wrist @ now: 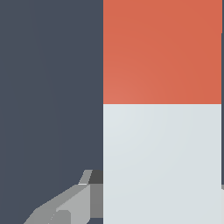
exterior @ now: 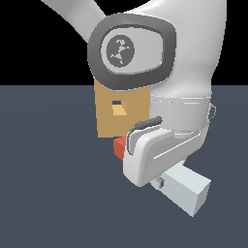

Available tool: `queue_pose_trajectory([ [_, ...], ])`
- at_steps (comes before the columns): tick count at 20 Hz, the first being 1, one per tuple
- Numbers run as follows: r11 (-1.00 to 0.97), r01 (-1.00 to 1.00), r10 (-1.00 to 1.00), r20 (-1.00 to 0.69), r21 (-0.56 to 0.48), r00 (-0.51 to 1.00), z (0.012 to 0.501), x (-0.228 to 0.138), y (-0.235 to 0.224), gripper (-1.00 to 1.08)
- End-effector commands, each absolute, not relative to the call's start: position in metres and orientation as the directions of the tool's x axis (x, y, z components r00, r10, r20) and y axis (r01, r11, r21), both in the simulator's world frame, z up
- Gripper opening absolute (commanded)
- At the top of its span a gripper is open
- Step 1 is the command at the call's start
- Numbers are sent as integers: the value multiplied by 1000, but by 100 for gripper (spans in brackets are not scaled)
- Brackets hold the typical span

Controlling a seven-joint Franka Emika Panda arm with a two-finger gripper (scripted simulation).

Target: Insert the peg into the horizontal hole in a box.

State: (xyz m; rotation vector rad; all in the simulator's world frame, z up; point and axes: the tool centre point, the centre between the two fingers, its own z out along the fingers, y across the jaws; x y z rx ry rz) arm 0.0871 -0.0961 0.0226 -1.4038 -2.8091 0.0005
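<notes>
Two views show us this moment, and both are filled mostly by the arm and the peg (exterior: 186, 190). In the exterior view the white arm (exterior: 184, 53) stands in front of the box (exterior: 109, 118), which is tan and sits at about 10 o'clock from the gripper (exterior: 145, 162). We see only a part of the box, because the arm covers its upper side and the side toward 3 o'clock. The hole (exterior: 117, 108) is a small square opening with a lighter inside, on the face turned to us, and it lies above the red end of the peg.

The peg passes through the gripper. Its red end comes out toward 10 o'clock, just below the lower edge of the box, and its long pale end points toward 4 o'clock, over the dark grey surface (exterior: 43, 193). We cannot tell if the red end touches the box or only stands before it.

In the wrist view the peg (wrist: 162, 131) fills much of the picture, red in one part and pale in the other, with the surface (wrist: 48, 87) beside it. One of the grey fingers (wrist: 74, 203) lies against the pale part. From this we judge that the fingers are wide apart around the peg and hold it at its pale section, near the border with the red one.
</notes>
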Motion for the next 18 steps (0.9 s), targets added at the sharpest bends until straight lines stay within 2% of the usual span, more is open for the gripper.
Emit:
queue_pose_trajectory([
  [1, 600, 800, 800, 1, -1, -600, 23, 87, -96, -100],
  [10, 557, 831, 831, 1, -1, -557, 32, 77, -92, -100],
  [18, 445, 895, 895, 1, 0, -445, 54, 54, -79, -100],
])
